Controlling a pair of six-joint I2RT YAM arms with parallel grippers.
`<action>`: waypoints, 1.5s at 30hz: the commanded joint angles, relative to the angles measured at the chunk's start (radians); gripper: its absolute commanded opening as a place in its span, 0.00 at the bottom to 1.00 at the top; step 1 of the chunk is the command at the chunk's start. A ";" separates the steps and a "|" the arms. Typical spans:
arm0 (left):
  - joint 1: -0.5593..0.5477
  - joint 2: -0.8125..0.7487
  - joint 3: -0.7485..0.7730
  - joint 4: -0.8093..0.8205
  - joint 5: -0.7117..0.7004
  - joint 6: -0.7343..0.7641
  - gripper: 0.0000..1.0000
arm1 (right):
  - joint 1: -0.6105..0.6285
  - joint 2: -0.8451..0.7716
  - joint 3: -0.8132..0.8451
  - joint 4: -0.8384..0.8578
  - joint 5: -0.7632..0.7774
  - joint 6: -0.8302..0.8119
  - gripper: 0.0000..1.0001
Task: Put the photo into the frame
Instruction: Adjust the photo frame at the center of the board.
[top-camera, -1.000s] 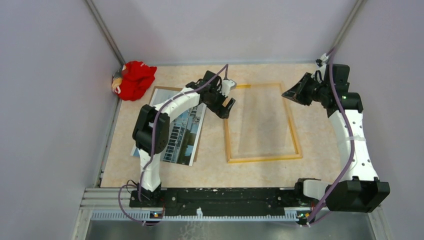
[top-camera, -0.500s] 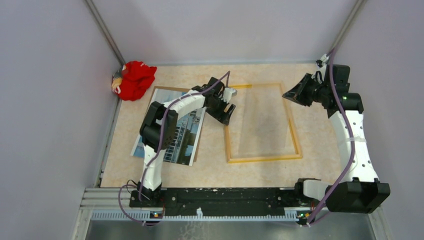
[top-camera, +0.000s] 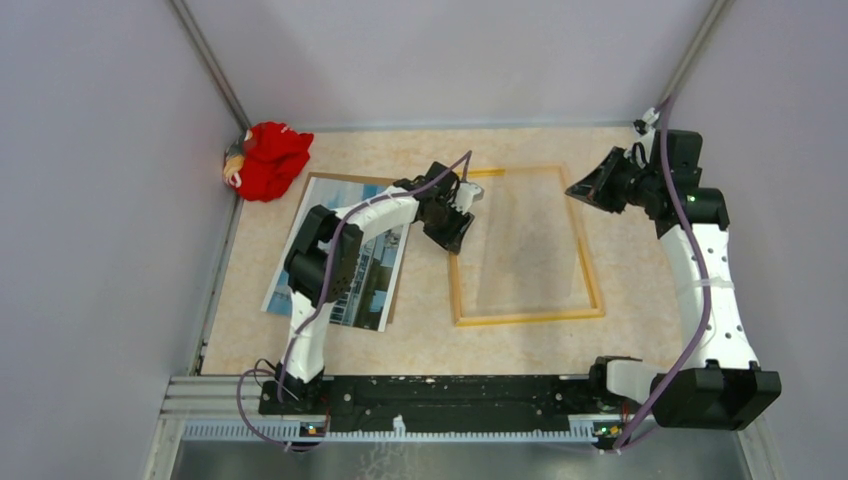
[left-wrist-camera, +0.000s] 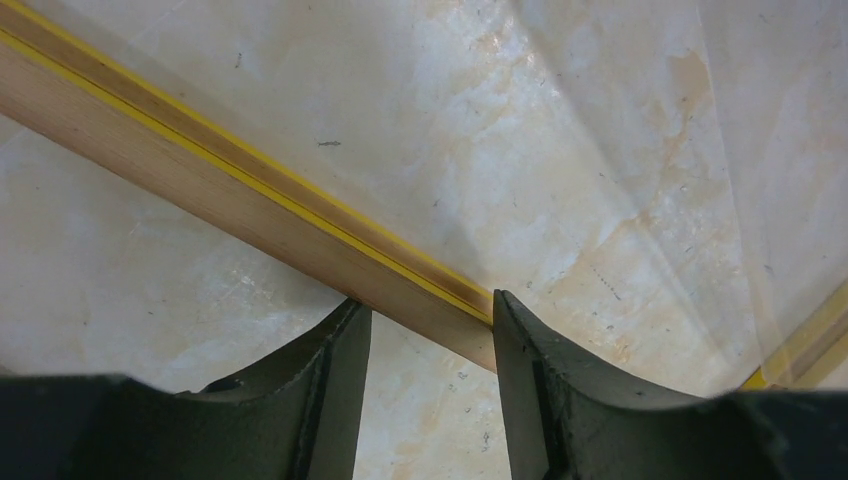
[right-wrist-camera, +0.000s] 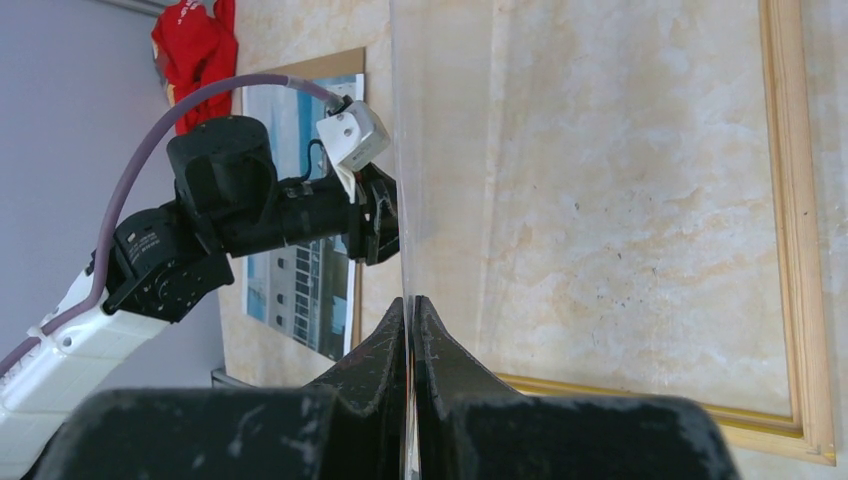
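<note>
A red cloth (top-camera: 268, 158) lay bunched in the far left corner, well apart from the work. Near it the photo (top-camera: 375, 280) lay face up on the table (top-camera: 420, 345), on a brown board (top-camera: 325, 182) whose far edge showed beyond it. The photo was just left of the frame (top-camera: 522, 317) and not yet in it. The left arm reached across the photo, hiding part of it.

The left gripper (left-wrist-camera: 425, 310) sat low at the frame's left rail, fingers spread with the rail passing between them. Whether the pads touched the wood could not be told. It was probably placed there to steady the frame or to nudge it.

The frame lay flat with its wood-coloured back up, which suits loading from behind.

On the right, the right gripper (right-wrist-camera: 411, 305) was pinched tight on the edge of a clear sheet (right-wrist-camera: 560, 150) that hung over the frame's opening. That edge seemed raised, probably so the sheet could be seated or moved aside.

Two things stood in the photo's way: the sheet over the opening and the left arm above the print. The photo would probably also need turning face down.
</note>
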 joint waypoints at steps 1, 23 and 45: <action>-0.010 0.008 -0.044 0.023 -0.087 0.023 0.50 | -0.003 -0.045 0.010 0.033 -0.016 -0.004 0.00; -0.007 -0.195 -0.208 0.042 -0.083 0.006 0.75 | -0.002 -0.068 -0.114 0.137 -0.100 0.057 0.00; 0.307 -0.284 -0.067 -0.008 0.086 0.004 0.98 | 0.143 0.052 -0.144 0.333 -0.220 0.133 0.00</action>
